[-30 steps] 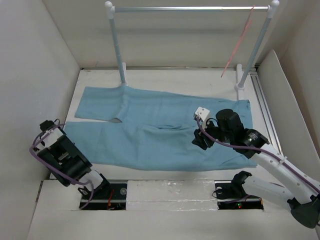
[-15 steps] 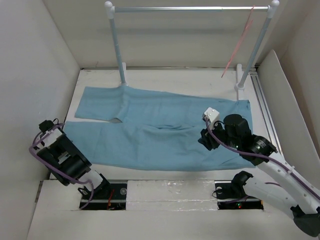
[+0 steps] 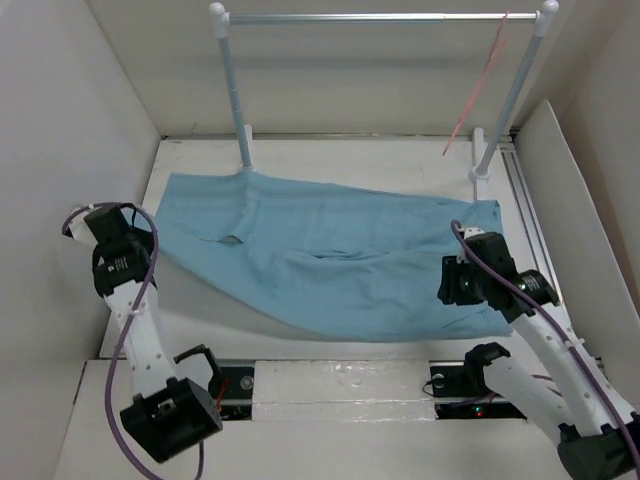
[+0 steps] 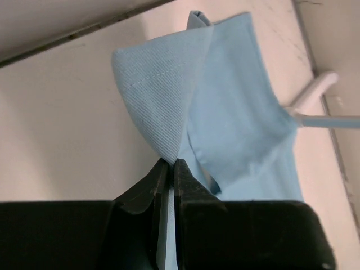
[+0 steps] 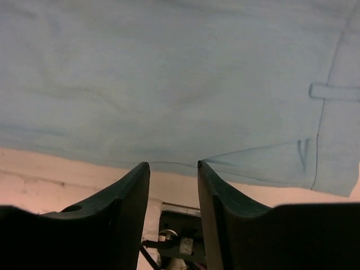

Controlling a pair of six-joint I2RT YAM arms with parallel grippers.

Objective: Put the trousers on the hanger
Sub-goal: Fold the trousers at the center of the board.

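Note:
The light blue trousers (image 3: 330, 250) lie spread over the table, waistband to the right. My left gripper (image 3: 143, 237) is shut on the end of the near leg (image 4: 163, 107), and the pinched cloth rises as a folded peak above the jaws (image 4: 169, 163). My right gripper (image 3: 452, 288) hangs open just above the near edge of the trousers (image 5: 169, 73) by the waistband, its fingertips (image 5: 145, 169) apart with the trousers' near edge showing between them (image 5: 172, 169). The thin pink hanger (image 3: 478, 90) dangles from the right end of the rail.
A silver rail (image 3: 380, 17) on two white-knobbed posts stands at the back; the left post's foot (image 3: 245, 160) touches the far leg. A white post foot (image 4: 315, 90) shows past the cloth. White walls close in on the left, back and right.
My left arm swung up to the near leg's end, shut on it and drew that end up and inward. My right gripper slid right and nearer, to the trousers' near edge, its jaws narrowing slightly.

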